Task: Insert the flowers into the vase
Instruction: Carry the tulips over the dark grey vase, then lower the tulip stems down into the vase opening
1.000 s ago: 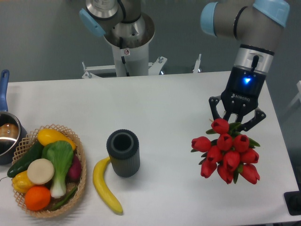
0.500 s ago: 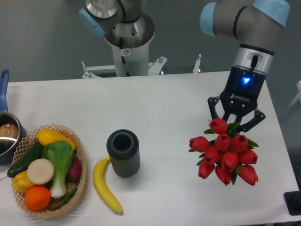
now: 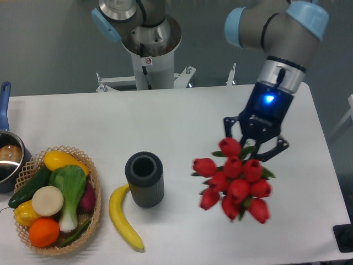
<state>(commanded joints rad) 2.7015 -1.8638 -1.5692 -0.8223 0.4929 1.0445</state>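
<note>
Tulips, the flowers (image 3: 234, 182), hang as a red bunch directly beneath the tool (image 3: 255, 144), whose fingers are clamped around the bunch's stems. They sit above the counter (image 3: 182, 118), well right of the vase (image 3: 144, 179), which stands upright beside a banana (image 3: 123, 217).

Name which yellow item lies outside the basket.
The banana: it lies on the table beside the vase; the other yellow produce sits inside the woven basket.

The only lettering sits on the black gripper (image 3: 255, 148), right of centre in the frame: a small white brand line below a blue light, too blurred here to read with certainty. A small red-and-white sticker (image 3: 148, 61) shows on the white pedestal (image 3: 149, 69) at top centre; its content cannot be read.
</note>
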